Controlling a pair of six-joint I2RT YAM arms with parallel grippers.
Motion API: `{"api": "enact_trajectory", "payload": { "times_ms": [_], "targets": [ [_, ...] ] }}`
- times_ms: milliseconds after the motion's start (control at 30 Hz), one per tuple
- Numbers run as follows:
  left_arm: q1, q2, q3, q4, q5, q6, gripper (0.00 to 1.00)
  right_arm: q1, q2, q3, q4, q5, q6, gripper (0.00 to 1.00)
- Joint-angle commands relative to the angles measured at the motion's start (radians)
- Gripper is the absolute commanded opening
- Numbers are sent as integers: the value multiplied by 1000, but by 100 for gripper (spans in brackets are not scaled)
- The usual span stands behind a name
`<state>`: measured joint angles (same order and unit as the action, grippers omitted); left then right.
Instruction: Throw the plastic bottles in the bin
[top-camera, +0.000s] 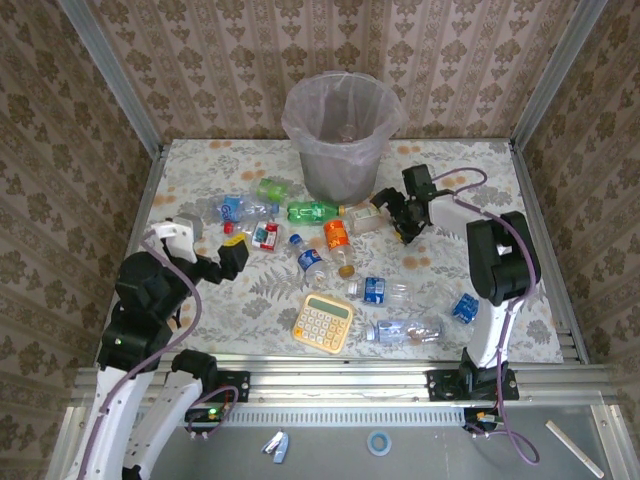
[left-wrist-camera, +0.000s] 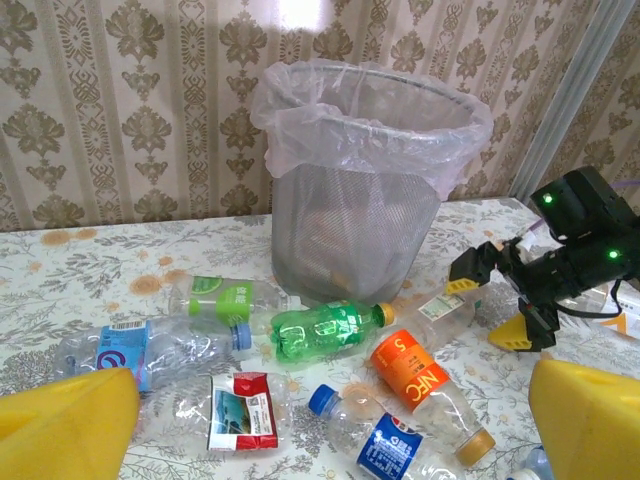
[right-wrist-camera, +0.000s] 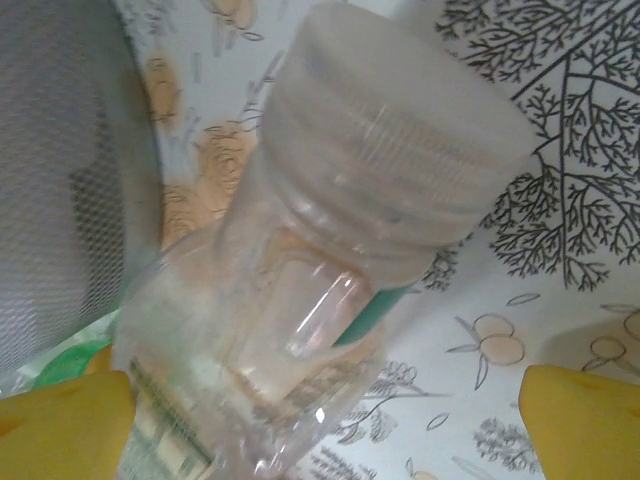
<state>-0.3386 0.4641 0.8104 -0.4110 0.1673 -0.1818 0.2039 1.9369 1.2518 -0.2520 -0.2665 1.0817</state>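
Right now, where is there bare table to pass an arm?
Free: the back left corner of the table beside the bin, and the near strip between the left gripper and the calculator. Crowded: bottles fill the middle, from the bin to the calculator.

We see the left gripper (left-wrist-camera: 332, 400) w/ its yellow fingers (left-wrist-camera: 60, 425) spread wide at the bottom corners. Ahead, the bin (left-wrist-camera: 360, 190) stands upright by the wallpapered wall, pink bag folded over its rim. Bottles lie on the floral table (left-wrist-camera: 60, 270) in front. The green bottle (left-wrist-camera: 325, 330) is just beside the bin's base, w/ the orange bottle (left-wrist-camera: 420, 385) to its right. The blue-cap bottle (left-wrist-camera: 385, 440) is nearest us, the red-label bottle (left-wrist-camera: 240, 410) & blue-label bottle (left-wrist-camera: 140, 350) to the left. At right, the right gripper (left-wrist-camera: 492, 310) sits low, jaws apart.
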Motion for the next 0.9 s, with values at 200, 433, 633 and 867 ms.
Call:
{"api": "enact_trajectory", "payload": {
  "times_ms": [200, 433, 633, 867],
  "targets": [
    [15, -24, -19, -1, -9, 15, 100, 16, 99, 87, -90, 34, 14, 100],
    [27, -32, -23, 6, 7, 13, 100, 25, 122, 122, -162, 58, -54, 98],
    [45, -35, -30, 17, 30, 5, 100, 21, 103, 92, -180, 88, -104, 88],
    [61, -37, -35, 25, 38, 2, 100, 15, 40, 37, -181, 122, -155, 75]
  ]
}}
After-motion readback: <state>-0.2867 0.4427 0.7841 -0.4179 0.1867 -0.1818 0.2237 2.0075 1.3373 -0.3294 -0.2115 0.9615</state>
